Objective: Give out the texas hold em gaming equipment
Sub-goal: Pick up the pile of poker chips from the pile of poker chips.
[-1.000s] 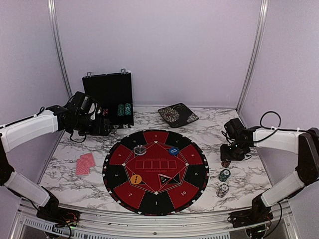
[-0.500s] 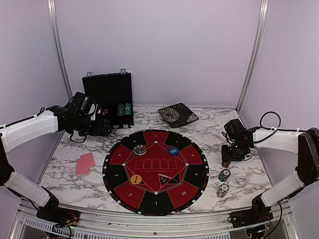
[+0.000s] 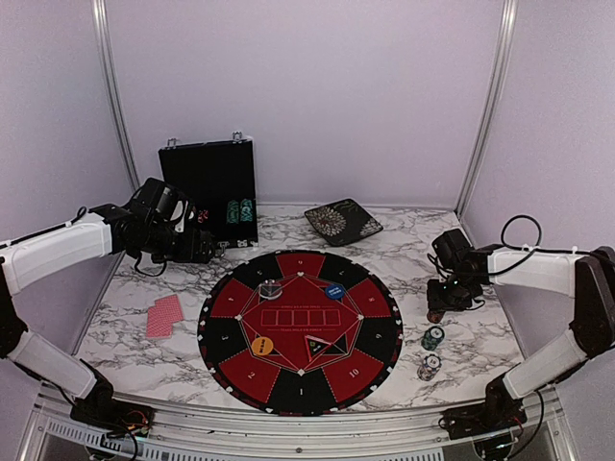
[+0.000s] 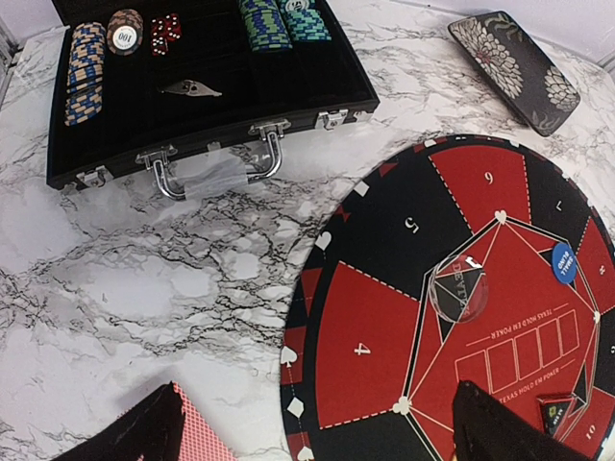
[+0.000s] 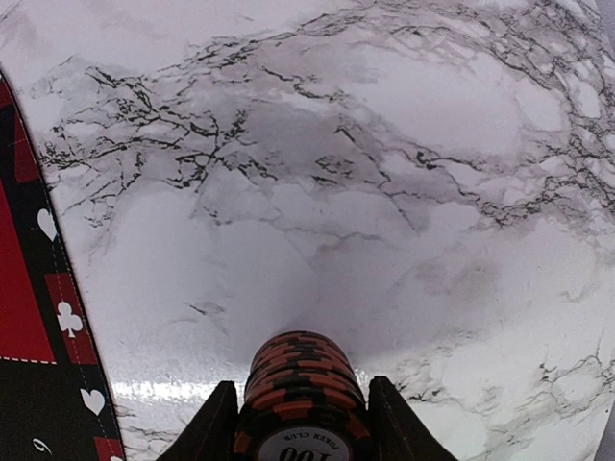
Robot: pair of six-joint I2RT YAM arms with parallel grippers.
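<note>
the mat [image 4: 365, 317] carries white sector numbers 4, 5 and 6, and "texas hold em poker" under its row of card boxes. the top of the red chip stack [image 5: 303, 384] reads "100" and "poker club". the white lettering on the blue disc [image 4: 564, 262] reads "small blind".

Marble table [image 3: 125, 288] — round mat [image 3: 245, 370], black case [image 3: 207, 182], red cards [image 3: 164, 315], patterned tray [image 3: 343, 222], 3 chip stacks [image 3: 432, 337].

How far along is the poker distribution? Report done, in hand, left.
Done: clear disc, blue disc, orange disc on mat; cards beside it; green stack, white-black stack out. In hand: right claw holds red stack. Left: chips sit in case; left claw open, empty.
</note>
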